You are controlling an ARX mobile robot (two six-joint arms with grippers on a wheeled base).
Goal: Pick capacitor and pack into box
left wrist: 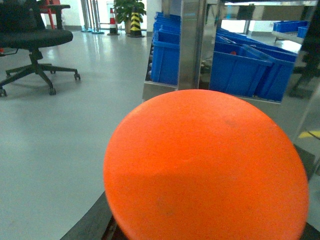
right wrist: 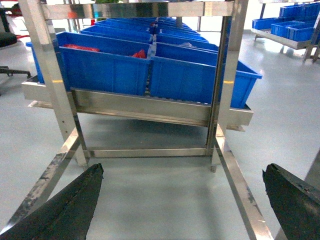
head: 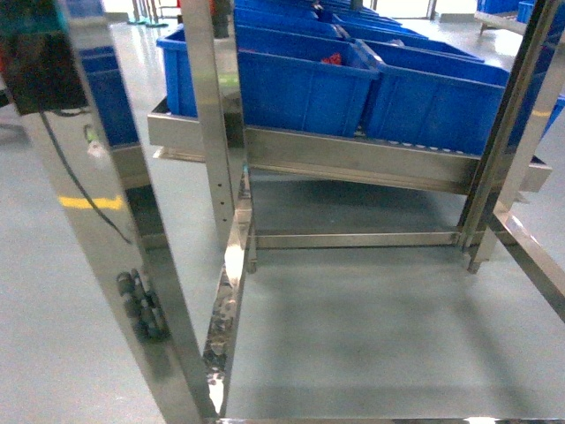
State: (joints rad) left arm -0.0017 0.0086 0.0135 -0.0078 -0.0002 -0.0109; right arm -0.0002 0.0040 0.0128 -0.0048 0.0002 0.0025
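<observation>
A big round orange capacitor (left wrist: 205, 170) fills the lower half of the left wrist view, close to the camera and hanging above the floor. My left gripper is hidden behind it, apart from a dark finger edge (left wrist: 92, 225) at the lower left, and seems shut on it. My right gripper (right wrist: 182, 205) is open and holds nothing; its dark fingertips (right wrist: 70, 205) stand wide apart over the grey floor inside the steel rack frame. Neither gripper shows in the head view. The box is out of view.
A stainless steel rack (head: 353, 159) carries rows of blue plastic bins (head: 300, 88), some holding red items (head: 332, 59). Steel uprights (head: 207, 115) and floor rails (right wrist: 240, 190) frame the space ahead. A black office chair (left wrist: 35, 40) stands to the left.
</observation>
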